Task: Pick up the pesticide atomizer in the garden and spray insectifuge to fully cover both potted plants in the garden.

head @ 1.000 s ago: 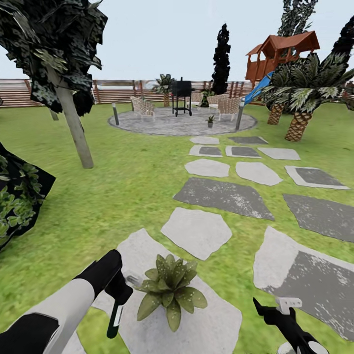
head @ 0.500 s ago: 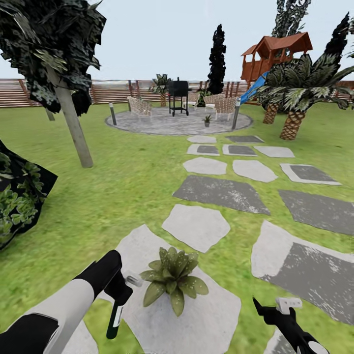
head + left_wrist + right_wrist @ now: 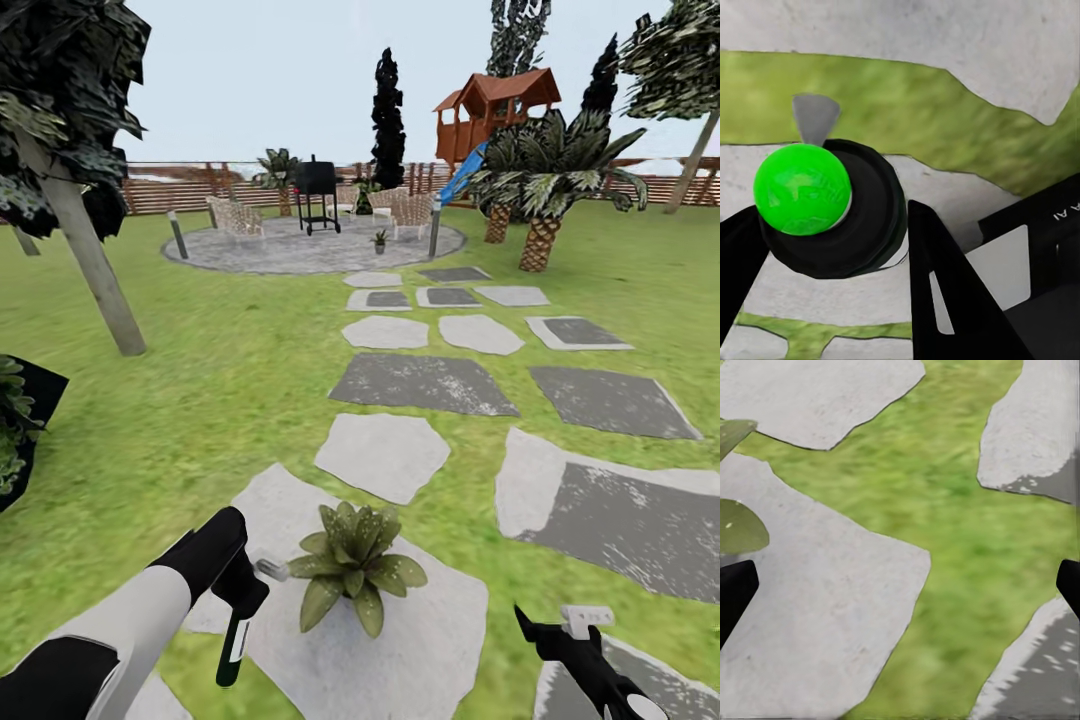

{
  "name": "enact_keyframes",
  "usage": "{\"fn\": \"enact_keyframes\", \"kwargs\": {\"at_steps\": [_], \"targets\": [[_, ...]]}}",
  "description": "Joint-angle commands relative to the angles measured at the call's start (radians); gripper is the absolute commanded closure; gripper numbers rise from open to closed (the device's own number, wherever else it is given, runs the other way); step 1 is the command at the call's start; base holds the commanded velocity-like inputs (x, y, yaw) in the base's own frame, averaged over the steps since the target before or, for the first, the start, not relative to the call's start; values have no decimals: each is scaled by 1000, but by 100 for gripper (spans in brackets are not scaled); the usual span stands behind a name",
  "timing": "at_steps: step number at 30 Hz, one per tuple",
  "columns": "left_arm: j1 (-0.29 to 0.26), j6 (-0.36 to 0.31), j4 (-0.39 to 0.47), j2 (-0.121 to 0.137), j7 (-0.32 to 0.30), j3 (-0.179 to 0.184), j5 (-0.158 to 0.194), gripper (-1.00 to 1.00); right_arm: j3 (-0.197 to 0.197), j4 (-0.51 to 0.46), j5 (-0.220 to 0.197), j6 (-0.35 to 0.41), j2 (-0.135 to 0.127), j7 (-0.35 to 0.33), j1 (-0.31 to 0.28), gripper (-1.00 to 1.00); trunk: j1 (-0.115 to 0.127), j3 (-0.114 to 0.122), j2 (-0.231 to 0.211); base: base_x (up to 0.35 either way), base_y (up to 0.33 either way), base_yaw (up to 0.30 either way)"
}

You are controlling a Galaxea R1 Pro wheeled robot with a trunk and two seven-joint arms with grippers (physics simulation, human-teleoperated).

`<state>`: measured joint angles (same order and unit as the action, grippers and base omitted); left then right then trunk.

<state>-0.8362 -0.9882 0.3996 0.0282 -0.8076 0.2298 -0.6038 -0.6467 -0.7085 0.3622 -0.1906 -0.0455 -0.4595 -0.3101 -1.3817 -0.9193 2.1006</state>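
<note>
My left gripper [image 3: 238, 598] is shut on the pesticide atomizer [image 3: 234, 642], a slim dark bottle that hangs down from it, white spray head [image 3: 270, 570] pointing at the near potted plant [image 3: 352, 566]. That rosette sits on a pale stepping stone [image 3: 400, 640], right beside the nozzle. In the left wrist view the dark bottle [image 3: 862, 225] with a green round end [image 3: 802, 189] sits between the black fingers [image 3: 945, 292]. A second potted plant [image 3: 379, 240] stands far off on the round patio [image 3: 300, 252]. My right gripper [image 3: 556, 632] hangs open over stone and lawn, its fingertips [image 3: 735, 592] wide apart.
Grey and white stepping stones [image 3: 420, 382] lead over the lawn to the patio with chairs [image 3: 236, 216], a black grill [image 3: 318, 190] and bollard lamps [image 3: 178, 234]. A tree trunk [image 3: 92, 268] and dark bush [image 3: 18, 420] stand at left, palms [image 3: 540, 200] and a playhouse [image 3: 490, 110] at right.
The whole picture has slid to the left, so the camera has turned right. Both arms, the atomizer and the near plant keep their places relative to each other.
</note>
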Motion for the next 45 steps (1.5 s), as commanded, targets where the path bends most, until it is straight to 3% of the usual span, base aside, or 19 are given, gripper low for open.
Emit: {"fn": "enact_keyframes", "kwargs": {"at_steps": [1,45], "targets": [[0,-1,2,1,-10,3,-8,100,-7,0,11,-6,1,-7,-2,-100,0,-1,0,0,330,-292],[-1,-1,1,-2,-10,8,-7,100,-7,0,11,-6,1,-6,-1,-100,0,-1,0,0,331,-292]]}}
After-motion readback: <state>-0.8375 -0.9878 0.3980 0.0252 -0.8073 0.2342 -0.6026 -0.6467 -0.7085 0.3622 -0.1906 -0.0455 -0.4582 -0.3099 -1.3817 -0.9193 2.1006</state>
